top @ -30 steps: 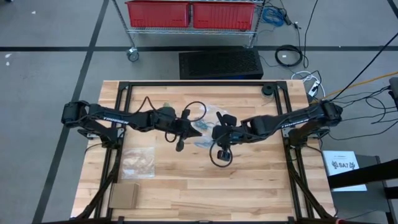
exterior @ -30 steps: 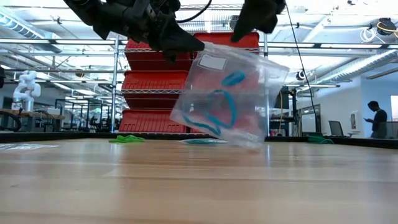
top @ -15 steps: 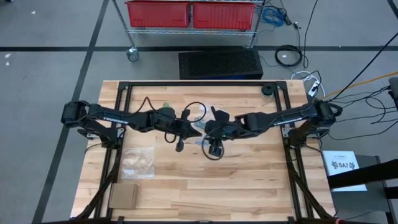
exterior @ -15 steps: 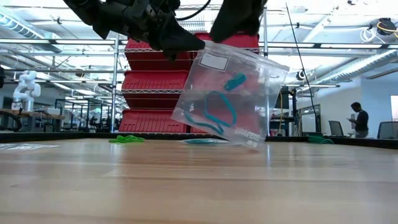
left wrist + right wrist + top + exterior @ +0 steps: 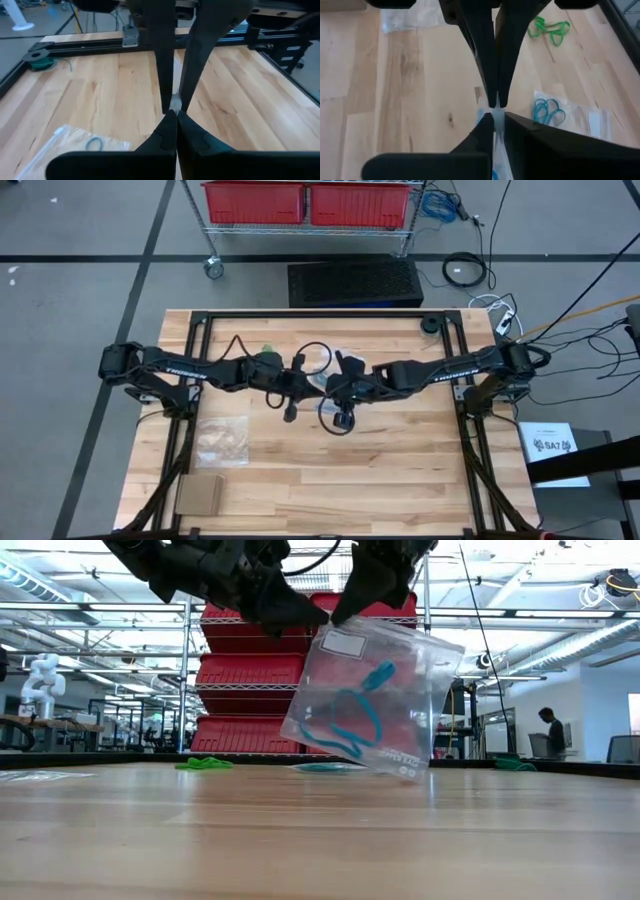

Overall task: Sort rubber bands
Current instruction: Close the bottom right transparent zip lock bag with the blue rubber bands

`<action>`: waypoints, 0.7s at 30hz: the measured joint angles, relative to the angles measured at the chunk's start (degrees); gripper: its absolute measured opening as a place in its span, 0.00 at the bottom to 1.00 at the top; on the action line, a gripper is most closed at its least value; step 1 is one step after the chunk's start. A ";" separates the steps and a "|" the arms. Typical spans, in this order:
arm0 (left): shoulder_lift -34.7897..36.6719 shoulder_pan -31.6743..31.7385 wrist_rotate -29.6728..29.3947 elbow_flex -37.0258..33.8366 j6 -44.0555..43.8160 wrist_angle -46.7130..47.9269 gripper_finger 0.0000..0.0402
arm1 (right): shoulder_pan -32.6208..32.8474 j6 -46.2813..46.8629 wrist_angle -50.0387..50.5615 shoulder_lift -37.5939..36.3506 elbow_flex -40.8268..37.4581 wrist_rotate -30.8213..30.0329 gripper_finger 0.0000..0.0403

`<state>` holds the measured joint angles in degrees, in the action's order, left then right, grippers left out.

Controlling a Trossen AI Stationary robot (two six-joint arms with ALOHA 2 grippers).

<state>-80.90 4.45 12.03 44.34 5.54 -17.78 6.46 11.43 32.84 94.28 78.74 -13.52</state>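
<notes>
Over the middle of the table, the left gripper [image 5: 285, 612] and the right gripper [image 5: 352, 602] both pinch the top edge of a clear zip bag [image 5: 372, 695], each with its fingers narrowed onto the plastic. The bag hangs tilted above the wooden tabletop [image 5: 320, 830], with bright blue rubber bands [image 5: 345, 715] inside it. Green rubber bands [image 5: 547, 27] and another bagged blue cluster [image 5: 549, 112] lie on the wood nearby. The likely risk is that the thin film slips from one pinch if the arms pull apart unevenly; the mouth would then sag and the bands spill out
</notes>
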 joint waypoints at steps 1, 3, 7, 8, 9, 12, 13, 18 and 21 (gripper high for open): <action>0.00 0.15 -0.50 0.00 -0.05 0.09 0.00 | 0.10 0.03 0.20 0.00 0.00 -0.08 0.03; 0.00 0.42 -1.27 0.00 -0.15 0.12 0.00 | 0.11 0.82 0.87 0.00 0.00 -0.37 0.04; 0.00 0.67 -1.80 0.00 -0.22 0.52 0.00 | 0.77 2.05 3.97 0.00 0.04 -1.66 0.03; -0.02 0.71 -1.81 0.00 -0.22 0.55 0.00 | 1.01 2.41 4.87 0.00 0.04 -1.92 0.02; -0.02 0.73 -1.81 0.00 -0.24 0.55 0.00 | 1.16 2.81 5.72 -0.02 0.07 -1.98 0.02; -0.02 0.76 -2.05 -0.01 -0.24 0.57 0.00 | 1.76 4.08 7.77 -0.04 0.08 -2.11 0.02; -0.02 0.78 -2.05 -0.02 -0.24 0.57 0.00 | 2.03 4.36 8.39 -0.04 0.09 -2.13 0.02; -0.02 0.77 -2.05 -0.02 -0.27 0.57 0.00 | 3.17 6.76 12.58 -0.07 0.09 -2.10 0.02; -0.02 0.78 -2.07 -0.02 -0.28 0.53 0.00 | 3.85 8.43 15.66 -0.07 0.08 -2.03 0.02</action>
<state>-80.93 5.23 9.96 44.31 5.26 -17.26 10.31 19.86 48.50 94.21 78.82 -15.55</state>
